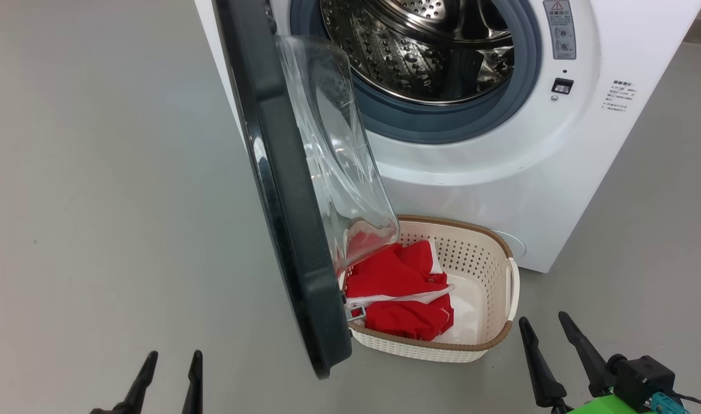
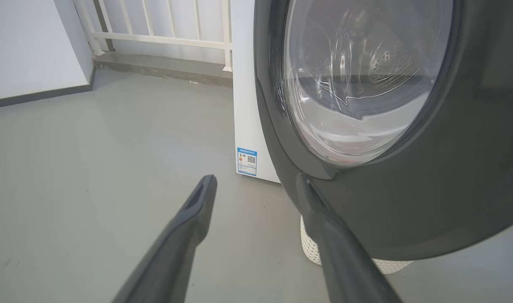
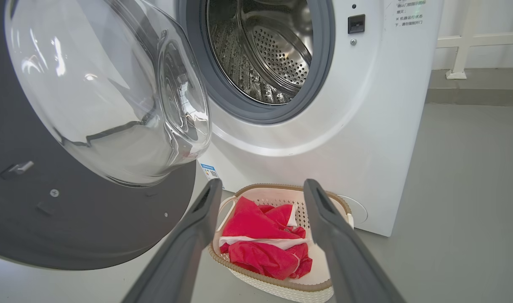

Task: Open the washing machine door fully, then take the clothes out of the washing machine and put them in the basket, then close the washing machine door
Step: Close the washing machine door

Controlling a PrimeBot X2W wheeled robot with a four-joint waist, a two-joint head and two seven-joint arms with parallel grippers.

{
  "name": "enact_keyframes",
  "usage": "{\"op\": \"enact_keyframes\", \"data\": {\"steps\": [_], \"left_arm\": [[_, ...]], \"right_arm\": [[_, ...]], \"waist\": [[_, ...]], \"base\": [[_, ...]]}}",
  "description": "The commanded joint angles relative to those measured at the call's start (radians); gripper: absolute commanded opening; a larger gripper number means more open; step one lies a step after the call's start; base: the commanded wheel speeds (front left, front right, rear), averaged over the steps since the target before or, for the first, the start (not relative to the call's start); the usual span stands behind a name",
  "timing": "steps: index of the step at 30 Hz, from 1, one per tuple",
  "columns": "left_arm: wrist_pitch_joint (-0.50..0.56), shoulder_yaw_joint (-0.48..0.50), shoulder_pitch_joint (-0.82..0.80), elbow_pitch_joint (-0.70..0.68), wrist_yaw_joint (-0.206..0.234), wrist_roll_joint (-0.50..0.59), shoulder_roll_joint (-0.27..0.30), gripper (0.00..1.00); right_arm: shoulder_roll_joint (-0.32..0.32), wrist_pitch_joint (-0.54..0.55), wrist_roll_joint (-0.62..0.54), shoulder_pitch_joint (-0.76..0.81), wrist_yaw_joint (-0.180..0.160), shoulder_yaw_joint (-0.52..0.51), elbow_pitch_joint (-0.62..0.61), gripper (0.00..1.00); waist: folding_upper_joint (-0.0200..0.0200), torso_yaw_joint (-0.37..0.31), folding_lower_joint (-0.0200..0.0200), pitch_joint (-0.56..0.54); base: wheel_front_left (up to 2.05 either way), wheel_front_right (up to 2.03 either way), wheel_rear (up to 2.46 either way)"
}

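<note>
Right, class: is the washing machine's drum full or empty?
Empty, as far as it shows: bare steel drum, and the red clothes lie in the basket.

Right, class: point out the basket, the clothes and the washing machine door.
the basket (image 1: 471, 253): head view, far perforated wall.
the clothes (image 1: 393, 276): head view, red fabric's middle.
the washing machine door (image 2: 450, 189): left wrist view, black outer ring.

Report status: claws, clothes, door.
Left claw, right claw open, empty. Red clothes in basket; drum looks empty. Washing machine door open, basket close beside it.
</note>
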Motion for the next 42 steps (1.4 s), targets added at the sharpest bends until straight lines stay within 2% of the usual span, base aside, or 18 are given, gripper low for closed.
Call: {"op": "enact_keyframes", "data": {"steps": [1,8,14,15,16,19,20,22,26,29,30,32,36,38,42], "left_arm": [[-0.012,0.031,-0.012,-0.023,-0.005,-0.004,0.005,1.00],[-0.012,0.030,-0.012,-0.028,-0.005,-0.039,0.005,1.00],[-0.012,0.031,-0.023,-0.037,-0.005,-0.121,0.004,1.00],[-0.012,0.031,-0.025,-0.040,-0.005,-0.136,0.004,0.93],[-0.012,0.029,-0.028,-0.042,-0.005,-0.157,0.004,0.60],[-0.012,0.029,-0.037,-0.050,-0.005,-0.237,0.004,0.19],[-0.012,0.021,-0.040,-0.050,-0.005,-0.271,0.004,0.01],[-0.012,0.003,-0.049,-0.058,-0.005,-0.329,0.004,0.00],[-0.012,-0.025,-0.072,-0.077,-0.005,-0.573,0.004,0.00],[-0.012,-0.061,-0.086,-0.112,-0.005,-0.824,0.016,0.00],[-0.012,-0.103,-0.090,-0.145,-0.005,-0.985,0.044,0.00],[0.014,-0.156,-0.095,-0.187,-0.005,-1.142,0.085,0.00],[0.177,-0.187,-0.097,-0.268,-0.005,-1.417,0.131,0.00],[0.273,-0.168,-0.093,-0.286,-0.005,-1.492,0.146,0.00],[0.413,-0.137,-0.091,-0.298,-0.005,-1.523,0.149,0.00]], "right_arm": [[-0.010,-0.006,-0.006,-0.033,0.008,0.029,-0.020,1.00],[-0.010,-0.006,-0.006,-0.030,0.008,0.031,-0.021,1.00],[-0.011,-0.006,-0.006,-0.028,0.008,0.031,-0.020,1.00],[-0.011,-0.006,-0.006,-0.027,0.008,0.032,-0.020,1.00],[-0.011,-0.006,-0.006,-0.026,0.008,0.032,-0.021,1.00],[-0.011,-0.006,-0.005,-0.023,0.008,0.032,-0.020,1.00],[-0.010,-0.006,-0.005,-0.023,0.008,0.032,-0.020,1.00],[-0.010,-0.006,-0.004,-0.023,0.008,0.032,-0.020,1.00],[-0.009,-0.006,-0.003,-0.026,0.008,0.031,-0.020,1.00],[-0.009,-0.006,-0.003,-0.029,0.008,0.030,-0.020,1.00],[-0.008,-0.006,-0.003,-0.030,0.008,0.030,-0.020,1.00],[-0.008,-0.006,-0.002,-0.032,0.008,0.029,-0.021,1.00],[-0.007,-0.006,-0.003,-0.038,0.008,0.025,-0.023,1.00],[-0.006,-0.006,-0.003,-0.041,0.008,0.024,-0.023,1.00],[-0.006,-0.006,-0.003,-0.045,0.008,0.023,-0.023,1.00]], "waist": [[-0.0001,0.000,0.0000,0.000],[-0.0001,-0.002,0.0000,-0.002],[-0.0001,-0.001,0.0000,-0.003],[-0.0001,-0.001,0.0000,-0.003],[-0.0001,-0.001,0.0000,-0.004],[-0.0001,-0.002,0.0000,-0.008],[-0.0001,-0.003,0.0000,-0.008],[-0.0001,-0.004,0.0000,-0.008],[-0.0001,-0.009,0.0000,-0.004],[-0.0001,-0.014,0.0000,-0.001],[-0.0001,-0.019,0.0000,0.002],[-0.0001,-0.023,0.0000,0.006],[-0.0001,-0.030,0.0000,0.017],[-0.0001,-0.034,0.0000,0.021],[-0.0001,-0.045,0.0000,0.028]], "base": [[0.00,0.00,0.00],[0.00,0.00,0.00],[0.00,0.00,0.00],[0.00,0.00,0.00],[0.00,0.00,0.00],[0.00,0.00,0.00],[0.00,0.00,0.00],[0.00,0.00,0.00],[0.00,0.00,0.00],[0.00,0.00,0.00],[0.00,0.00,0.00],[0.00,0.00,0.00],[0.00,0.00,0.00],[0.00,0.00,0.00],[0.00,0.00,0.00]]}}
